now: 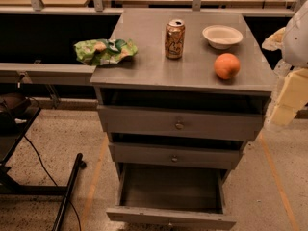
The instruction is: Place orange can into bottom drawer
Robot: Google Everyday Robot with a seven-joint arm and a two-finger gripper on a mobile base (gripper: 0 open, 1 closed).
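Note:
The orange can [174, 39] stands upright on the grey cabinet top [144, 66], near the back middle, silver top with pull tab showing. The bottom drawer [171, 217] is pulled out towards me; its inside shows nothing in it. My gripper [288, 101] is at the right edge of the view, beside the cabinet's right side and higher than the cabinet top. It is well to the right of the can and holds nothing that I can see.
A round orange fruit [227, 65] and a white bowl [222, 36] sit on the top to the can's right. A green snack bag [103, 51] lies at the left edge. Two knobbed drawers [179, 125] above stand slightly open. A black stand and cable [67, 191] lie on the floor at left.

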